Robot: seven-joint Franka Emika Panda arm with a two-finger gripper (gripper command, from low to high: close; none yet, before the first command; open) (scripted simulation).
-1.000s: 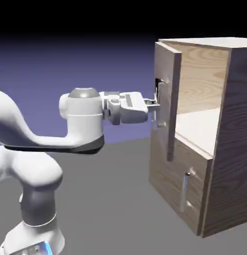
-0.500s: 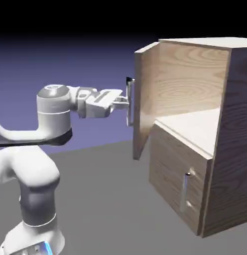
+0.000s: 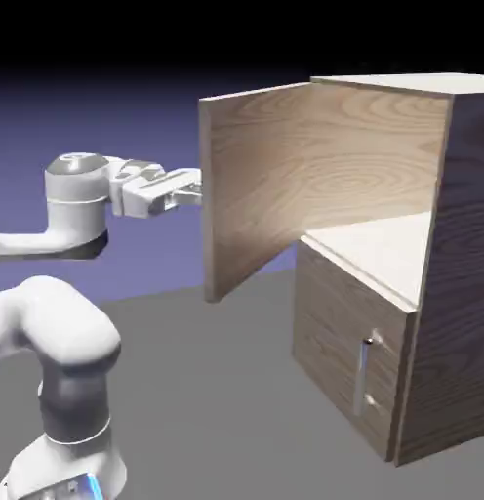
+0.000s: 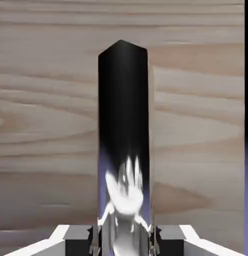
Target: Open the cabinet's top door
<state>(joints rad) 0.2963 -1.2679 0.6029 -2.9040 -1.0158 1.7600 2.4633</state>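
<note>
In the exterior view we see the cabinet (image 3: 383,264) with its top door (image 3: 256,186) swung wide, and our gripper (image 3: 192,187) at the door's outer edge. In the hand view our jaws are clamped on the door's bar handle (image 4: 123,140). We judge the panel stiff, light on its hinges, and the polished bar slippery: hold it mid-length.

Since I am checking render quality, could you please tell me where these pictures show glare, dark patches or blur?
Hand view: the slim metal bar handle renders almost black above, with a smeared white reflection low down by the hand; the light-brown wood-grain top door is evenly lit. Exterior view: sharp throughout; a black band tops the backdrop, and the tall wood-grain cabinet has a pale, bright shelf inside.
</note>
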